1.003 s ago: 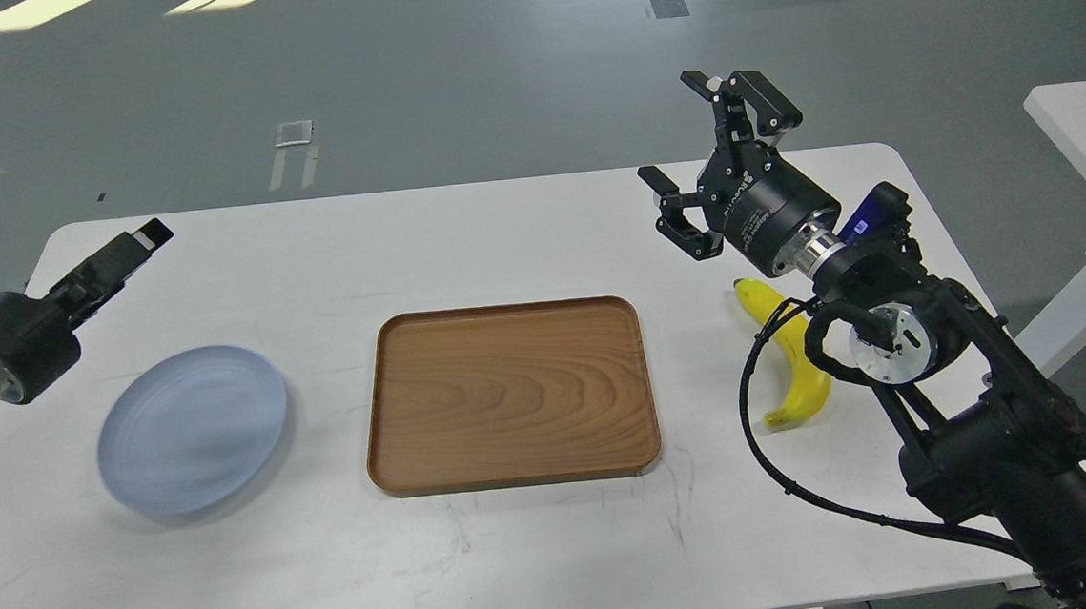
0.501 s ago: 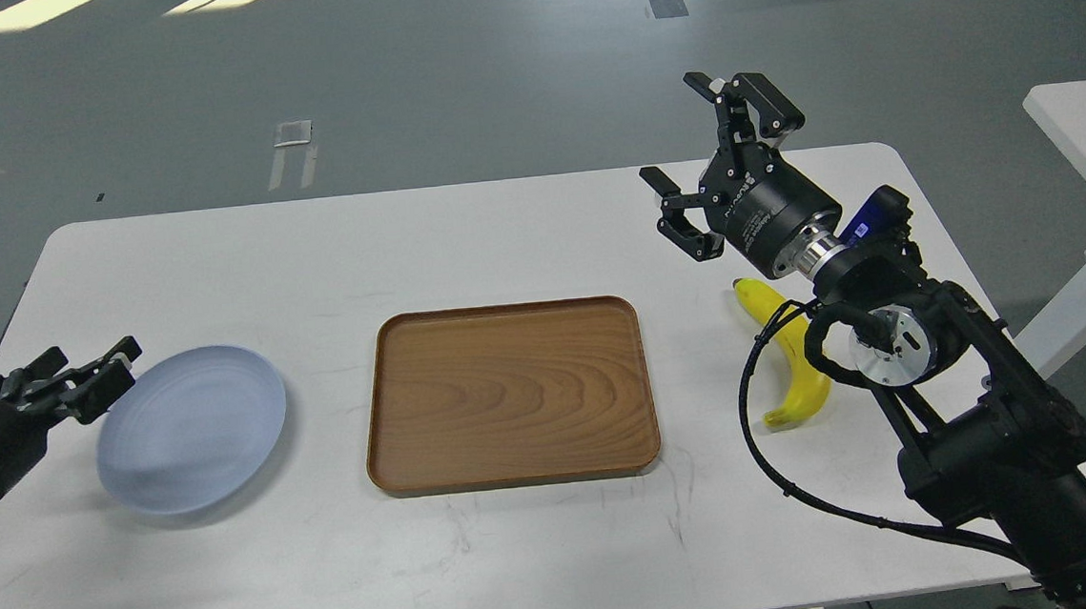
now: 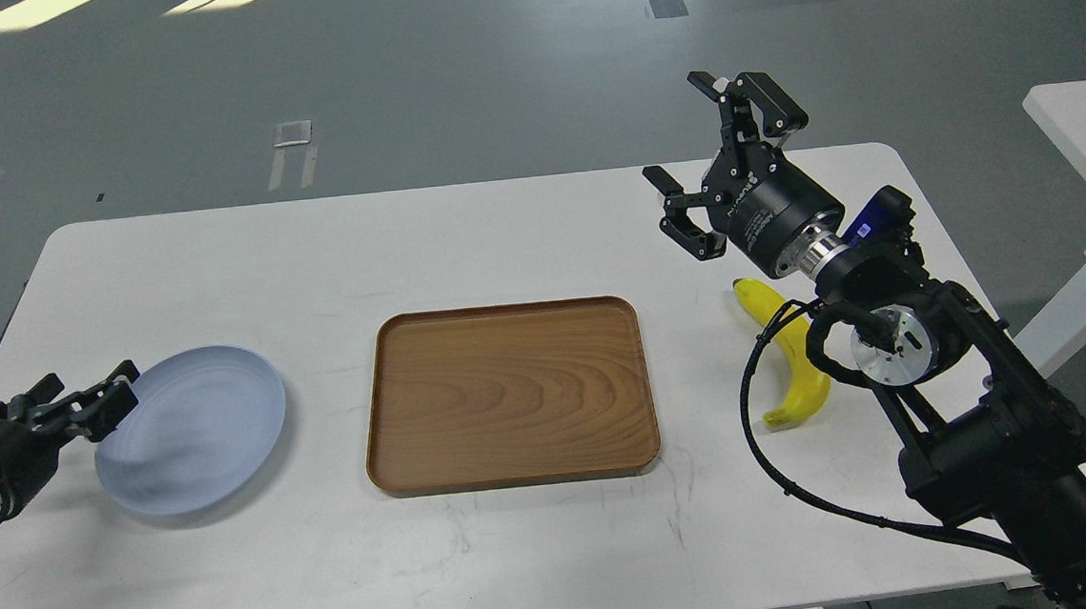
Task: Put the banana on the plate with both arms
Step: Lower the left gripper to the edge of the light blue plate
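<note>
Spanning the scene, a white table [image 3: 500,241] carries a rectangular brown wooden tray [image 3: 509,395] at its centre. Left of the tray lies a round pale blue-grey plate [image 3: 193,429], with nothing on it. Right of the tray, well apart from the plate, lies a yellow banana [image 3: 790,354], partly hidden by the right arm. Above it, the right gripper [image 3: 700,155] hovers with fingers spread wide, holding nothing. At the plate's left edge, the left gripper [image 3: 82,404] has fingers parted; contact with the rim is unclear.
</note>
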`<control>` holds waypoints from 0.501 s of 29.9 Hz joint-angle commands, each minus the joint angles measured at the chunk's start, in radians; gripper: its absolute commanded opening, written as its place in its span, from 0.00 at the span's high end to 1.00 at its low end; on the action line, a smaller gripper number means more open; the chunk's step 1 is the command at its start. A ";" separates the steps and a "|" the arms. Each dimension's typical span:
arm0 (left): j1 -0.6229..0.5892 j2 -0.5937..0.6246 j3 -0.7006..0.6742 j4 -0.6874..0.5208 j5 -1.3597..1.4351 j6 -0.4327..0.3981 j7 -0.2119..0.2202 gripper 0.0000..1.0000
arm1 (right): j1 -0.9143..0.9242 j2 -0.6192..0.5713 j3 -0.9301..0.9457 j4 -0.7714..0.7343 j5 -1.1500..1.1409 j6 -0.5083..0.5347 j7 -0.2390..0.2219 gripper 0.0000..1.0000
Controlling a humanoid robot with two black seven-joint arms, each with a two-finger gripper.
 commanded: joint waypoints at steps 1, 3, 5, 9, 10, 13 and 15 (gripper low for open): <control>-0.001 -0.002 0.024 0.001 -0.003 0.002 -0.021 0.02 | 0.000 0.001 0.000 0.000 0.000 0.000 0.000 0.00; 0.000 -0.003 0.027 0.006 -0.003 0.002 -0.024 0.03 | -0.001 0.001 0.000 0.000 0.000 0.000 0.000 0.00; 0.000 -0.009 0.027 0.012 -0.006 0.002 -0.024 0.03 | -0.001 0.001 0.000 0.000 0.000 0.000 0.000 0.00; 0.020 -0.016 0.027 0.028 -0.006 0.002 -0.027 0.03 | -0.006 0.001 0.000 0.001 0.000 0.000 0.000 0.00; 0.023 -0.014 0.027 0.028 -0.006 0.002 -0.027 0.03 | -0.006 0.001 0.000 0.001 0.000 0.000 0.000 0.00; 0.034 -0.013 0.027 0.029 -0.006 0.002 -0.027 0.02 | -0.008 0.000 0.000 0.001 0.000 0.000 0.000 0.00; 0.045 -0.016 0.027 0.034 -0.008 0.002 -0.027 0.02 | -0.012 0.001 0.000 0.001 0.000 0.000 0.000 0.00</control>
